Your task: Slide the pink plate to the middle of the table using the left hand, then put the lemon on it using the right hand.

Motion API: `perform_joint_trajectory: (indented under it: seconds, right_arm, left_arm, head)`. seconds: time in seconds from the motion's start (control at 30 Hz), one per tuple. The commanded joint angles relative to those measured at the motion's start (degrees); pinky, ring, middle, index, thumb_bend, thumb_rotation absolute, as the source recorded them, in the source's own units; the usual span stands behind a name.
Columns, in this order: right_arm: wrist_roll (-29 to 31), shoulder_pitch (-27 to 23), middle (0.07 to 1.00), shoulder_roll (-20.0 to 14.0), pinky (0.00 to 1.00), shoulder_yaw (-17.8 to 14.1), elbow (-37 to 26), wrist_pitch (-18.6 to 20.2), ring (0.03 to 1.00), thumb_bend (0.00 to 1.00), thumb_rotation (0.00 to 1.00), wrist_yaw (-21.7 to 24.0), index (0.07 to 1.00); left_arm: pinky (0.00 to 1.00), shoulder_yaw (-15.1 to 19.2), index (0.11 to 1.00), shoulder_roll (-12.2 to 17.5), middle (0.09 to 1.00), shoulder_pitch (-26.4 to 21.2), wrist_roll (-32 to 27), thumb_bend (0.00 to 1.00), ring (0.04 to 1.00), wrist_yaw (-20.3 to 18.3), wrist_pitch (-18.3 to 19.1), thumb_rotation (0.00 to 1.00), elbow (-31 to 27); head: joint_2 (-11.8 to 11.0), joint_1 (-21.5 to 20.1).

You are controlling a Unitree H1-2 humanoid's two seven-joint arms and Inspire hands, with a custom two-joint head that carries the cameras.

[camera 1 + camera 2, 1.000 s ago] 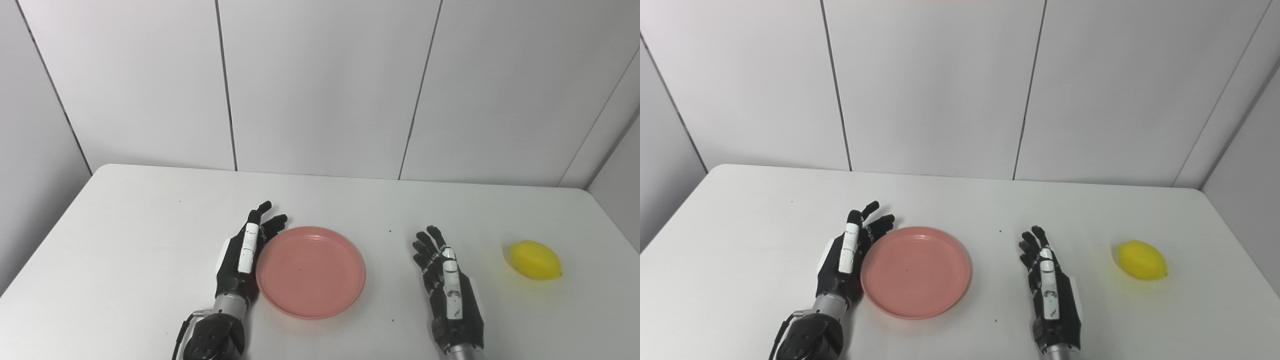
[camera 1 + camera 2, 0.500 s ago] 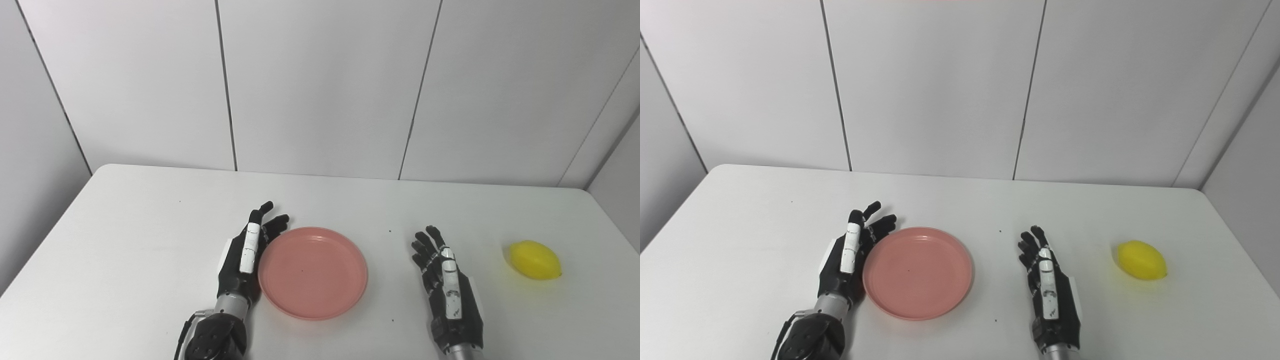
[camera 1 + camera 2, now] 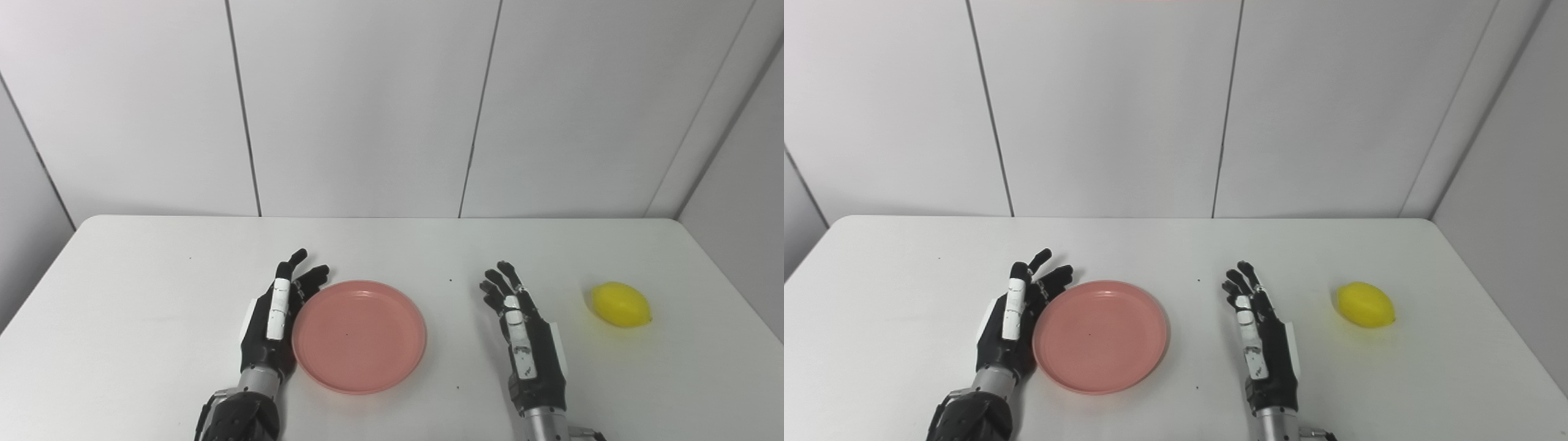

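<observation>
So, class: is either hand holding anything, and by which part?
Nothing is held. The left hand rests open against the pink plate rim; the right hand is open.

Both hands flat-ish on edge, fingers spread, holding nothing.
L hand [image 3: 272, 318] palm facing inward twd R hand [image 3: 527, 343]; R palm faces L; forearms enter from bottom.

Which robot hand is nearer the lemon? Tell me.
Right. The right robot hand lies open on the table, apart from the lemon, which sits further right. The left robot hand is beside the plate, much farther away.
</observation>
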Motion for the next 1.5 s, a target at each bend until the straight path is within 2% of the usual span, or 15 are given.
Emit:
perform_joint_trajectory:
  seconds: [0.0,0.03,0.23,0.43,0.67,0.77,0.93,1.13,1.3,1.47]
  right_arm:
    - [-1.5,2.28,0.825,0.82,0.83,-0.17,4.88,-3.24,0.818,0.71,0.86,-1.5,0.87]
    - [-1.63,1.97,0.818,0.96,0.82,-0.25,5.16,-3.84,0.812,0.71,0.86,-1.86,0.865]
    - [-1.97,0.6,0.797,1.28,0.77,-0.6,6.66,-6.29,0.784,0.69,0.86,-3.22,0.824]
    - [-0.9,-0.06,0.789,1.32,0.76,-1.17,6.45,-6.7,0.78,0.69,0.83,-3.34,0.816]
    - [-4.56,-0.6,0.763,0.58,0.73,-2.49,2.52,-6.22,0.761,0.67,0.83,-6.29,0.754]
    - [-9.76,-1.23,0.737,-0.86,0.69,-3.39,-0.46,-5.7,0.721,0.69,0.86,-9.04,0.728]
    - [-13.03,-2.91,0.696,-4.11,0.62,-5.11,-4.0,-4.78,0.67,0.7,0.88,-10.03,0.704]
    - [-12.34,-5.03,0.661,-7.22,0.62,-7.12,-8.25,-0.05,0.645,0.72,0.89,-8.98,0.697]
    - [-16.57,-7.18,0.615,-10.39,0.6,-8.36,-10.95,3.63,0.62,0.73,0.89,-9.71,0.684]
    - [-18.76,-9.2,0.603,-13.73,0.58,-8.61,-11.97,5.0,0.621,0.72,0.88,-8.72,0.651]
  left_arm:
    - [0.91,0.67,0.872,0.53,0.766,0.37,-1.04,0.88,0.827,-0.33,0.88,0.88,2.73]
    - [0.9,0.9,0.873,0.71,0.769,0.15,-1.27,0.89,0.828,-0.59,0.81,0.88,3.13]
    - [0.9,1.45,0.885,1.42,0.786,-0.67,-1.94,0.91,0.836,-1.76,0.45,0.89,4.34]
    - [0.93,1.77,0.876,1.45,0.797,-0.77,-1.68,0.88,0.841,-2.07,0.18,0.91,4.43]
    - [0.92,1.61,0.888,1.61,0.814,-0.62,-1.46,0.85,0.852,-2.37,-0.74,0.94,4.72]
    - [0.93,1.72,0.887,1.6,0.811,-0.67,-1.46,0.85,0.852,-2.44,-1.03,0.94,4.99]
    - [0.91,1.65,0.891,1.63,0.801,-0.58,-1.49,0.86,0.84,-2.64,-0.96,0.94,4.85]
    - [0.91,1.75,0.882,1.49,0.795,-0.39,-1.65,0.87,0.836,-2.58,-0.61,0.93,4.49]
    - [0.91,1.69,0.889,1.47,0.801,-0.32,-1.41,0.86,0.84,-2.44,-0.7,0.94,4.64]
    - [0.9,1.66,0.878,1.21,0.782,-0.34,-1.83,0.87,0.832,-2.58,-0.34,0.93,4.1]
  head:
    - [-0.03,0.01]
    - [-0.37,-1.61]
    - [-1.18,-4.98]
    - [-1.32,-5.69]
    - [-1.51,-6.25]
    - [-1.65,-6.24]
    - [-1.52,-6.22]
    - [-1.39,-6.15]
    - [-1.43,-6.18]
    - [-1.62,-6.44]
